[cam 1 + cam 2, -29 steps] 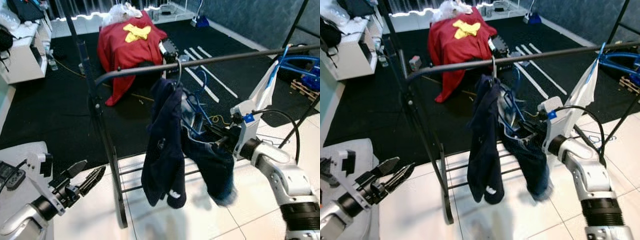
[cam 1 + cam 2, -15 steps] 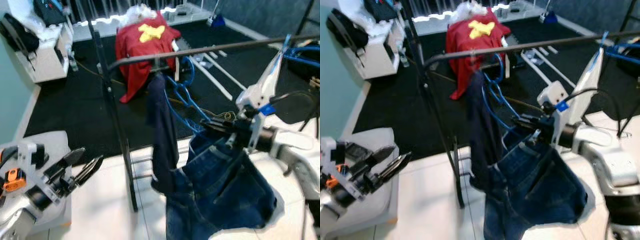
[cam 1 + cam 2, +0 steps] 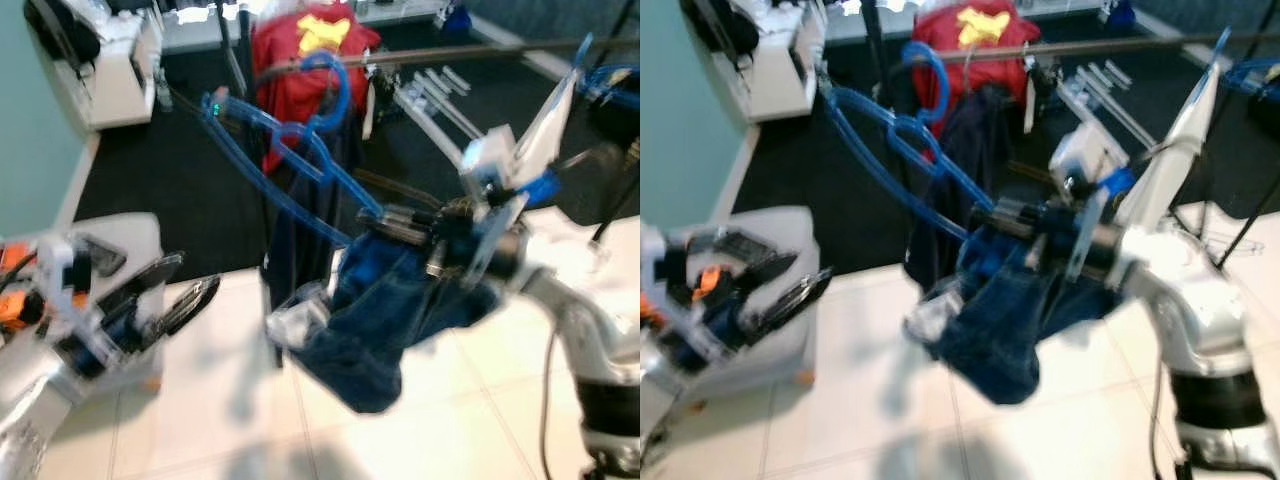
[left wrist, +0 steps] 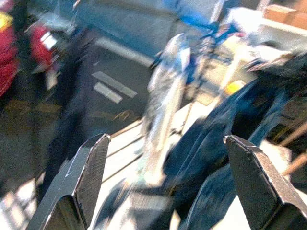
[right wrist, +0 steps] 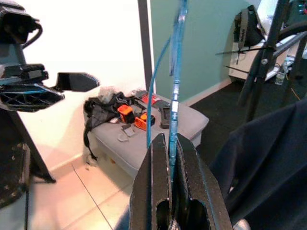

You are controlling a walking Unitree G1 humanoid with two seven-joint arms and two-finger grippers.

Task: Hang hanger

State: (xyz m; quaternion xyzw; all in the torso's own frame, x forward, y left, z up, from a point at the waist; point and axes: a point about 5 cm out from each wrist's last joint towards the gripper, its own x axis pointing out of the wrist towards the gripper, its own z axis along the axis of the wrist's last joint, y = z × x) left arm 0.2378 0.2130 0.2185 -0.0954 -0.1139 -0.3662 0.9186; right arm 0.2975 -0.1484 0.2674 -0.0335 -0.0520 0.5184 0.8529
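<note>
A blue wire hanger (image 3: 290, 160) with a pair of blue jeans (image 3: 375, 320) bunched on it is held in mid-air, tilted, its hook (image 3: 925, 70) high and left of a dark garment (image 3: 975, 150). My right gripper (image 3: 378, 213) is shut on the hanger's wire (image 5: 175, 96), in front of the black clothes rail (image 3: 480, 48). That dark garment hangs from the rail behind the hanger. At the lower left, apart from the jeans, my left gripper (image 3: 198, 275) stands open; its fingers (image 4: 91, 167) are spread wide, with the jeans (image 4: 225, 129) beyond them.
A grey box (image 3: 775, 235) with orange and black items stands at the left on the white tiles. Behind the rail lie a black carpet, something draped in red cloth (image 3: 310, 45) and a white shelf (image 3: 120, 70). The rack's black post (image 3: 872, 40) rises near the hook.
The camera has swung left and the picture is blurred. My right gripper has swung the hanger up and leftward; the jeans, hanging low before, are now bunched under it. The left gripper stays open.
</note>
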